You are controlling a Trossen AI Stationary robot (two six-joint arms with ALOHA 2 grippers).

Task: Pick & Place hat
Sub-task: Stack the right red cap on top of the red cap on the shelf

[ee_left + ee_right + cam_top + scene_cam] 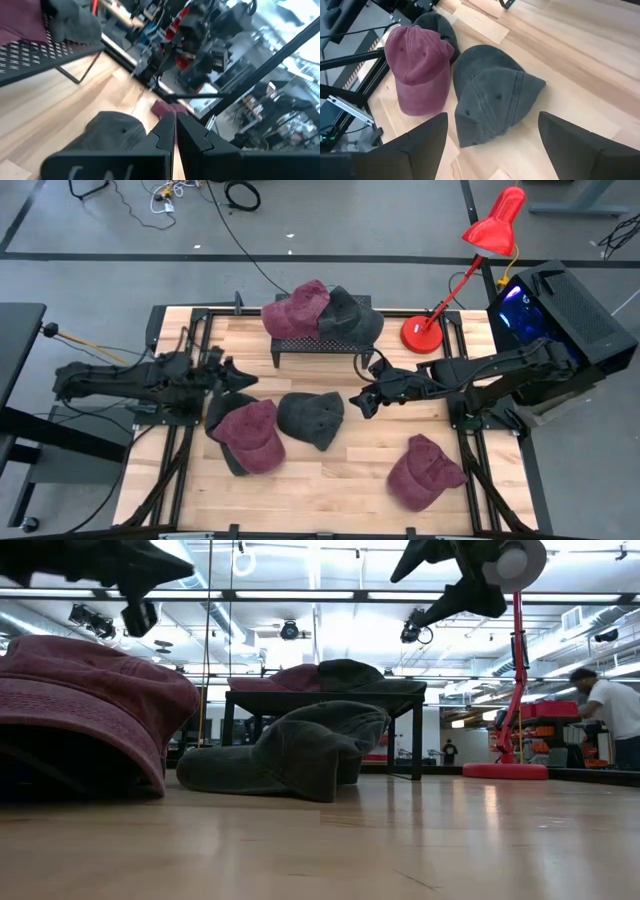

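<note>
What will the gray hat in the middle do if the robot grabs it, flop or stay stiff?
Probably flop: the gray hat looks like soft, creased cloth, its crown already sagging. Its brim seems stiffer. It likely weighs little and won't roll, lying flat on the table.

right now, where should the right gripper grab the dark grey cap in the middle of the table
Probably the crown of the dark grey cap, from straight above. It lies dome up with soft folds that the jaws can pinch, while its brim lies flat on the wooden table. The right gripper hangs open beside it. Stay clear of the maroon cap touching its far side.
</note>
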